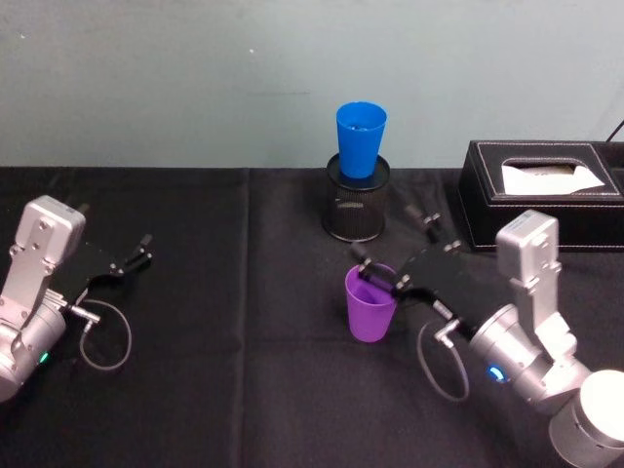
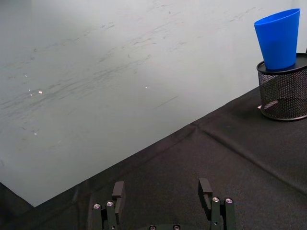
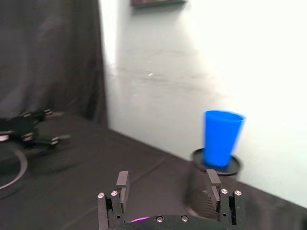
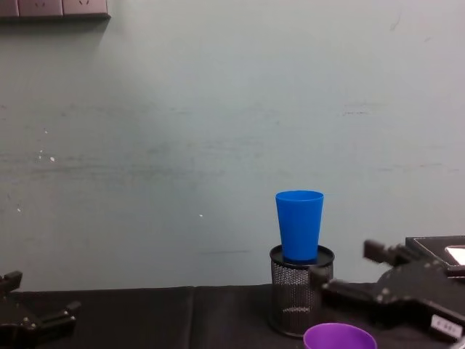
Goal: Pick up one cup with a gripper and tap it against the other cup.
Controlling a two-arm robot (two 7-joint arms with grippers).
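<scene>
Here the spread right gripper nears the purple cup; mesh holder props the blue cup.

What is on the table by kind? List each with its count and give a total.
Cups: 2, the purple cup at the right tool and the blue cup standing on the pen holder.
Mesh pen holders: 1.
Tissue boxes: 1.
Total: 4 things.
The left tool rests apart, open.

purple cup cut off below; blue cup base visible
</scene>
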